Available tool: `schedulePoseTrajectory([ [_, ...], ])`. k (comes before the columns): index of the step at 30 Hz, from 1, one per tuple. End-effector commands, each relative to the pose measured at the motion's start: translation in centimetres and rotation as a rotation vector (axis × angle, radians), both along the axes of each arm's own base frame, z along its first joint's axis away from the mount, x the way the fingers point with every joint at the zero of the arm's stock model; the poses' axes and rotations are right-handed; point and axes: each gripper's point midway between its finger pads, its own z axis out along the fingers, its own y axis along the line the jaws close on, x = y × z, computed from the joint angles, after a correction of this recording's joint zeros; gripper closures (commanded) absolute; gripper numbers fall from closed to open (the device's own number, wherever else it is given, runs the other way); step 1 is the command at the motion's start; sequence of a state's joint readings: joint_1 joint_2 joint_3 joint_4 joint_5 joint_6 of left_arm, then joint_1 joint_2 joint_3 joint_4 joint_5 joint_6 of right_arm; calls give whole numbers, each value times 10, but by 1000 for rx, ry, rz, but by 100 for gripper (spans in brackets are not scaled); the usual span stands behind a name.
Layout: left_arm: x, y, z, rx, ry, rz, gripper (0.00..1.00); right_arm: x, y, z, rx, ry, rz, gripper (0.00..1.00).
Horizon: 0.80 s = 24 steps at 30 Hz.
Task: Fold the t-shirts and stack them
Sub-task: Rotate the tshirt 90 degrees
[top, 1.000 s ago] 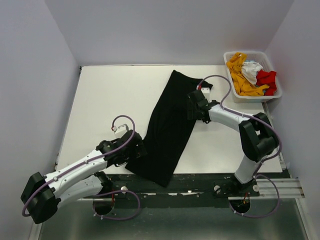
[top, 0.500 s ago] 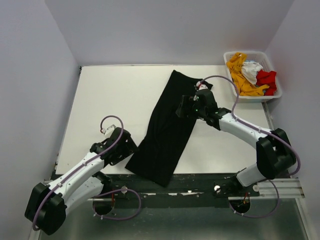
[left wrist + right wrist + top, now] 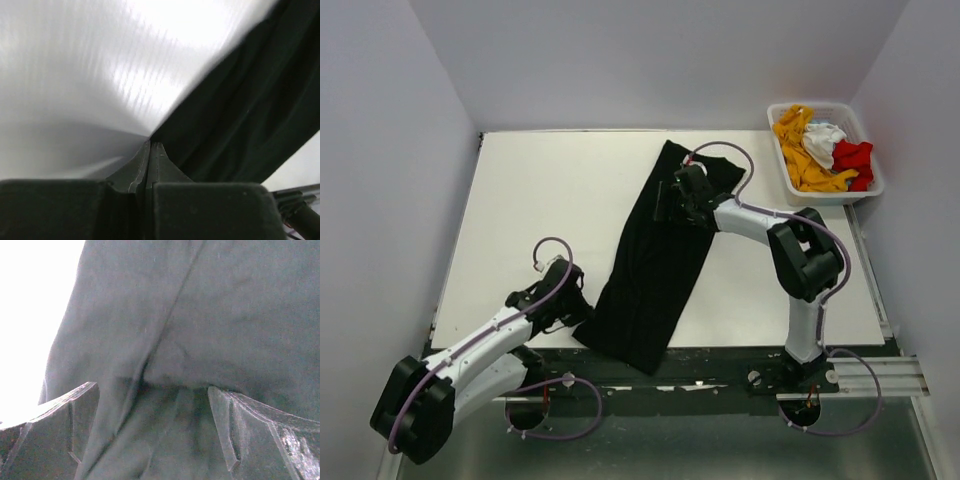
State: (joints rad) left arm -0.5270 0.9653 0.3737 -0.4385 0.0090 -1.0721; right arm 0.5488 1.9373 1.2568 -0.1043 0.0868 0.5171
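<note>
The large black t-shirt [image 3: 655, 255] lies as a long strip slanting from the far middle of the table to its near edge. My left gripper [image 3: 583, 308] sits at the strip's near left edge; in the left wrist view its fingertips [image 3: 150, 146] are pressed together right on the hem of the black t-shirt [image 3: 240, 110]. My right gripper [image 3: 665, 205] hovers low over the upper part of the shirt, open, its fingers [image 3: 75, 405] standing either side of a raised fold of the black cloth [image 3: 200, 315]. The orange-yellow t-shirt [image 3: 800, 152], white t-shirt [image 3: 823, 140] and red t-shirt [image 3: 853, 160] are crumpled in the basket.
A white slatted basket [image 3: 830, 197] stands at the far right corner of the white table [image 3: 540, 210]. Grey walls close in the left, back and right sides. A dark gap and metal rails run along the near edge [image 3: 720, 385].
My left gripper has gone from open to shut at the shirt's near left edge. My right gripper has slid leftward across the upper part of the shirt, staying open.
</note>
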Motion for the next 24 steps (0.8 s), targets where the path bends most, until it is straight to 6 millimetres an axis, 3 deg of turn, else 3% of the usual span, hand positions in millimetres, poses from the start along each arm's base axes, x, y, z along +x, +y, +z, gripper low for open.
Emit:
schedulePoseTrajectory([
  [1,-37,-6,-14,-71,69,5,100,32,-11,-16,-84,0,-78,0],
  [5,-47,-11,-21,-91,67,31,100,65,-11,-19,-88,-23,-69,0],
  [10,-54,-31,-29,-115,111,21,100,105,6,-24,-93,-97,50,0],
  [15,-46,-42,-22,-26,127,63,100,144,24,-37,-106,-142,127,0],
  [18,-41,-52,-15,-3,121,69,100,155,31,-36,-99,-157,142,0],
  [20,-39,-47,-13,39,119,94,100,154,31,-26,-98,-156,141,0],
  [24,-36,-41,-3,77,90,100,100,147,19,27,-101,-208,96,0],
])
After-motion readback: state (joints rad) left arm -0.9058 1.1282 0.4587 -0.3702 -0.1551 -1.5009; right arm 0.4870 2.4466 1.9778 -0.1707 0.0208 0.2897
